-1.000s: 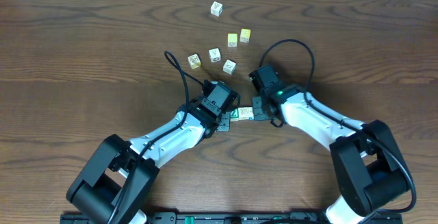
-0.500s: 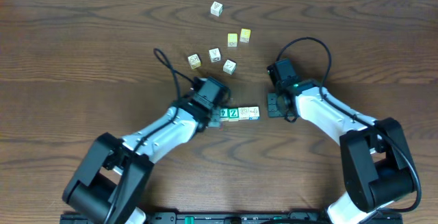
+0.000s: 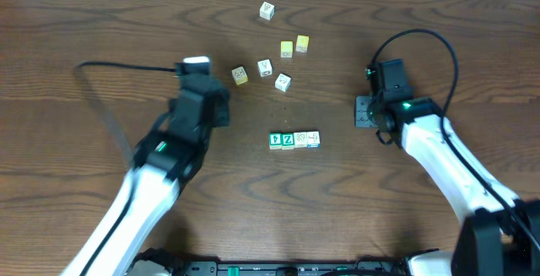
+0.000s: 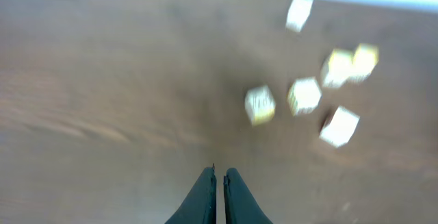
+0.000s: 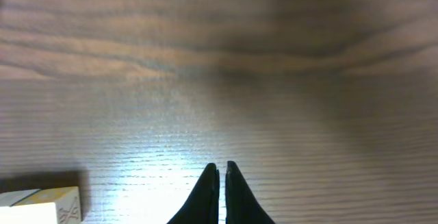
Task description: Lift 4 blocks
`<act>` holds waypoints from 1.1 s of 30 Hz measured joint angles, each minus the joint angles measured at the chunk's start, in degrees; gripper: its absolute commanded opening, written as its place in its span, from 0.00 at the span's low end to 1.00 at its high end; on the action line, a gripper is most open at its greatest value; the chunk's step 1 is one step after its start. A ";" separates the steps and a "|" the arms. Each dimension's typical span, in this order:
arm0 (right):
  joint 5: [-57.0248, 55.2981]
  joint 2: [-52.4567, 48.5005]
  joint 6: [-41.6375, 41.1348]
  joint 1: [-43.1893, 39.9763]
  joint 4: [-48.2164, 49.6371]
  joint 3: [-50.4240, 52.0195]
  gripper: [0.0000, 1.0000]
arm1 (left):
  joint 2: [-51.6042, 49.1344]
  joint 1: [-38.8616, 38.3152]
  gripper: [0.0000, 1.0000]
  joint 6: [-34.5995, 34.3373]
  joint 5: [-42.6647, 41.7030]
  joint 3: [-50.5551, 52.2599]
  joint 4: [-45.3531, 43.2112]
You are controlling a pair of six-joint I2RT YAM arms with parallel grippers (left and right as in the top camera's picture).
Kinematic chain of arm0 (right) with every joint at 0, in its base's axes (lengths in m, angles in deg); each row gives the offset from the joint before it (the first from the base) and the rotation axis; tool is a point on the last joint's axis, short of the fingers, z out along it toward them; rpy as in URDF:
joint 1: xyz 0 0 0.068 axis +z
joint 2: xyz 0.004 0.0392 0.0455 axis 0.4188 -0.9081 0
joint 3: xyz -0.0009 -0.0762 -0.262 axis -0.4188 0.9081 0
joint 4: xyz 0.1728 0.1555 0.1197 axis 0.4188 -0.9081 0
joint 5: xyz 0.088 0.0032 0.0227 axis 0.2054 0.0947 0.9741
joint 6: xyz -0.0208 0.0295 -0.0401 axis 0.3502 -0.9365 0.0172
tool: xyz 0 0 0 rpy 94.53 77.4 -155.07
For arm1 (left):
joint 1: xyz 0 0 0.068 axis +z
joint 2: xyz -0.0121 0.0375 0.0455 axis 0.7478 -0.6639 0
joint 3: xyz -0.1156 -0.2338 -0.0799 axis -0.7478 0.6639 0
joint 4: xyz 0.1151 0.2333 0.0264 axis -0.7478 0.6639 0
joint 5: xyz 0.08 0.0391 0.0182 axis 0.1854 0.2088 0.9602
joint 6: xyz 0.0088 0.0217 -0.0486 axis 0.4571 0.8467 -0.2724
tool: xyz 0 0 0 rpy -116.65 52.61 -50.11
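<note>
The blocks (image 3: 294,139) sit in a row on the bench (image 3: 84,40) — your left gripper (image 4: 220,174) and right gripper (image 5: 222,167) are closed, empty. Next, probably keep backing both grippers away from the row.

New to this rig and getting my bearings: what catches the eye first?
A row of four blocks lies at the middle of the table, its two green-faced ones at the left end. Six loose cubes scatter beyond it. The left end effector and right end effector, both shut and empty, stand off to either side.
</note>
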 measured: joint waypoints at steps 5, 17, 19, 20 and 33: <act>-1.07 7.08 1.46 -0.02 0.55 0.00 0.19 | 17.79 0.00 0.09 1.99 3.58 -0.11 1.84; -3.78 13.92 2.36 -0.04 3.56 -0.07 0.62 | 51.34 0.02 0.33 8.70 8.24 -1.49 12.17; -4.92 13.92 2.36 -0.04 5.31 -0.09 0.68 | 54.25 0.02 0.42 9.49 9.20 -1.49 13.40; -5.42 13.92 2.40 -0.04 6.12 -0.09 0.70 | 55.39 0.04 0.44 9.57 9.53 -1.49 13.88; -6.99 13.92 2.99 -0.04 8.87 -0.11 0.99 | 57.90 0.04 0.74 12.31 15.80 -1.49 22.64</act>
